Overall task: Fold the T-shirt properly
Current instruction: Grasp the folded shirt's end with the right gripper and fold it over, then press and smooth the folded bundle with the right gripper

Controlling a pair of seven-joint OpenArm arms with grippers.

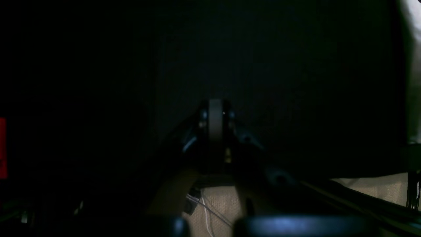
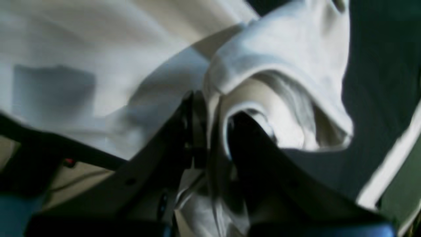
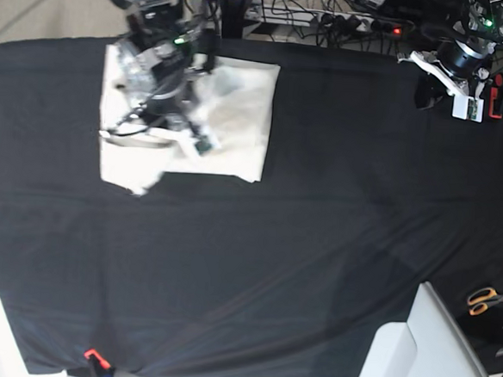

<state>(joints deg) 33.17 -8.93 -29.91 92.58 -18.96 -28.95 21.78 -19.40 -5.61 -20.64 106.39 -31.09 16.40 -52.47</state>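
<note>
looking through the left wrist view, almost everything is sitting in darkness; the left tool (image 1: 215, 113) is showing its two fingers pressed together with nothing between them, hanging over the black cloth (image 1: 296, 65), and a pale strip is peeking in at the lower edge.

moving to the right wrist view, the right tool (image 2: 210, 131) is pinching a bunched fold of the t-shirt (image 2: 279, 56), the cream cloth curling over and around its dark fingers (image 2: 250, 138), with more of the shirt spreading flat to the left.

turning to the base view, the t-shirt (image 3: 240, 110) is lying partly folded near the far left of the black-covered counter (image 3: 317, 245), the right arm standing over it, while the left tool (image 3: 453, 82) is idling well apart at the far right corner. orange-handled scissors (image 3: 485, 300) are lying off the counter's right side.
</note>
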